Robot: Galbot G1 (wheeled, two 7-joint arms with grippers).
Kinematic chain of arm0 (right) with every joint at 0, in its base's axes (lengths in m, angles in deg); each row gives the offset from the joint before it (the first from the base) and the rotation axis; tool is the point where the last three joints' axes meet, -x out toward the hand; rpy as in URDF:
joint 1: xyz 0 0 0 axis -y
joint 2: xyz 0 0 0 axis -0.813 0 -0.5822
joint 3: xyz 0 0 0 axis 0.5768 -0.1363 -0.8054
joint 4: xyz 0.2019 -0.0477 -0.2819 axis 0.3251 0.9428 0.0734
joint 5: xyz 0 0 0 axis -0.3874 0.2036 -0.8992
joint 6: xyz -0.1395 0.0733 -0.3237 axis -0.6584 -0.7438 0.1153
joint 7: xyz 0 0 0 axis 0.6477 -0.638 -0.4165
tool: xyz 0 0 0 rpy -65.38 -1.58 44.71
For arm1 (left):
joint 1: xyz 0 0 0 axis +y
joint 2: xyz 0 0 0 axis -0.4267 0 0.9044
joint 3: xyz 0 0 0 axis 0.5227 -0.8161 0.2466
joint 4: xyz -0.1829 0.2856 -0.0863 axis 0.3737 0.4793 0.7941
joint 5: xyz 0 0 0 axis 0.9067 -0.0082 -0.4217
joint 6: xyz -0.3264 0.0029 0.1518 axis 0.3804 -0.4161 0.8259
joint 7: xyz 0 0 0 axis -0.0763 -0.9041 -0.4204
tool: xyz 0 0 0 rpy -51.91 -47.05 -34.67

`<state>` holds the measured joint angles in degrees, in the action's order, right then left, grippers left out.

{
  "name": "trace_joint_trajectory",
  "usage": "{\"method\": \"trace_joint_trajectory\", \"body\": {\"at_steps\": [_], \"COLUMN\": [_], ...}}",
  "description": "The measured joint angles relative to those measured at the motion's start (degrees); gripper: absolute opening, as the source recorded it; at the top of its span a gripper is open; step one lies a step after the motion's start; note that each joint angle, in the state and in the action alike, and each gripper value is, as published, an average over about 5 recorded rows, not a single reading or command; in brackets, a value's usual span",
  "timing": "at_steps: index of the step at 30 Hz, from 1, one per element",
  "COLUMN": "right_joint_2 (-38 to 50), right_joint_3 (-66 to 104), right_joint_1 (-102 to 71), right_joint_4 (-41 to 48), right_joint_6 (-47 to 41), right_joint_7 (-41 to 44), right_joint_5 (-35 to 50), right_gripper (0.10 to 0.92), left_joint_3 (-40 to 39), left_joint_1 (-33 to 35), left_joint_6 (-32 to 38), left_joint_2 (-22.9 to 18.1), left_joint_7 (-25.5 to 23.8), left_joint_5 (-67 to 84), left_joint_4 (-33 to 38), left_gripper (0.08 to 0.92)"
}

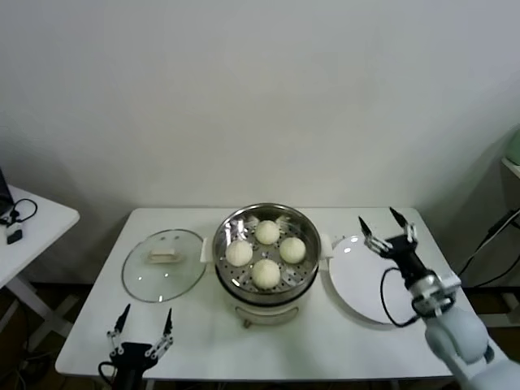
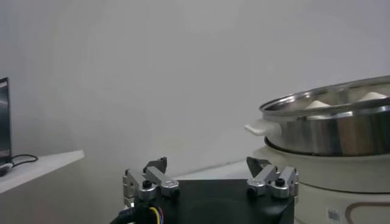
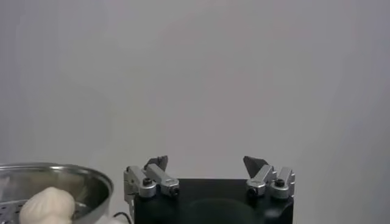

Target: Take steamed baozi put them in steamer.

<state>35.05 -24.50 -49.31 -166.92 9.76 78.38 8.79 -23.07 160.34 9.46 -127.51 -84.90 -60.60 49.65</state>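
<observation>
Plain off-white wall [image 1: 260,97] fills the backdrop, evenly lit. White bench [image 1: 203,345] stands against it. A second white side table [image 1: 36,223] sits to the left, carrying a black cable [image 1: 20,213]. Dark cables [image 1: 491,244] hang at right.

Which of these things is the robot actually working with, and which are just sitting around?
Part of the job:
- four baozi, all lying in the steamer
- right claw, open, above the white plate
- left claw, open, parked at the table's near edge

Just lying about:
- glass lid, flat on the table left of the steamer
- white plate, bare
- side table with cables
</observation>
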Motion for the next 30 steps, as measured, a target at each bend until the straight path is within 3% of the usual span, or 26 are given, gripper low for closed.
{"method": "trace_joint_trajectory", "body": {"at_steps": [15, 30], "right_joint_2": [-13.2, -18.4], "right_joint_3": [8.8, 10.7], "right_joint_1": [-18.0, -21.6], "right_joint_4": [-3.7, -5.1], "right_joint_6": [11.0, 14.1], "right_joint_7": [0.1, -0.3], "right_joint_5": [-3.1, -4.5], "right_gripper": [0.823, 0.823], "left_joint_3": [-0.7, -0.7], "left_joint_1": [-1.1, -1.5], "left_joint_6": [0.0, -0.3], "left_joint_2": [0.0, 0.0], "left_joint_7": [-0.1, -0.2], "left_joint_5": [0.3, 0.3], "left_joint_4": [-0.2, -0.1], "left_gripper": [0.823, 0.823]}}
